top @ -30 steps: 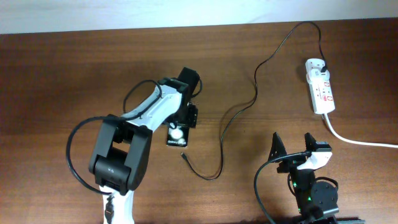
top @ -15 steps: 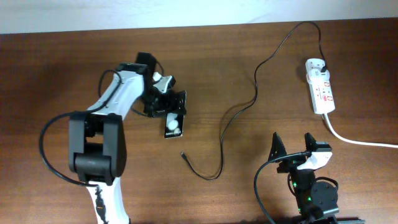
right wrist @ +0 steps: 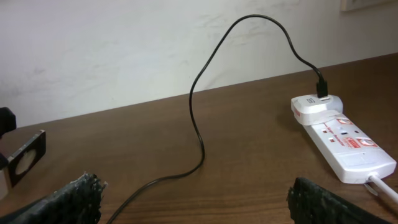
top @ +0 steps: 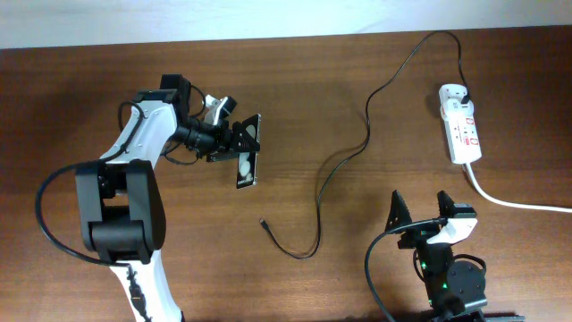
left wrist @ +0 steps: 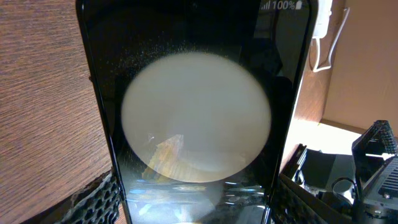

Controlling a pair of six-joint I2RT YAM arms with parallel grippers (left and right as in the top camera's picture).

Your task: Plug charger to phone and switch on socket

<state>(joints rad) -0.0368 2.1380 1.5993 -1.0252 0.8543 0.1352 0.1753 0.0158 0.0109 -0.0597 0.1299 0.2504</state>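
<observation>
Item 1, left gripper [top: 231,143]: clamped on the phone [top: 248,154]. In my left wrist view its fingers [left wrist: 93,200] press on both long edges. The phone is turned up on one edge, left of table centre, with the screen lit and showing a large white round spot [left wrist: 196,118]. I cannot tell whether its lower edge touches the table [top: 107,80].

Item 2, right gripper [top: 420,217]: jaws apart and holding nothing. It sits at the near right of the table, well apart from the phone.

Item 3, charger [top: 366,134]: a thin black cable. Its plug [top: 463,89] is seated in the far end of the socket [top: 462,125]. The cable snakes across the wood, and the connector tip [top: 263,222] lies loose on the table, near the phone on its near side but not touching it.

Item 4, socket: a white power strip on the right side with red marks on top. A thick white cord [top: 518,204] runs off toward the right edge. The switch is too small for me to read.

Status, my judgement: the mains end is in and the phone is in hand. The tip has not yet gone into the phone, and the switch is not confirmed on. The free right gripper looks like the one to fetch the tip
</observation>
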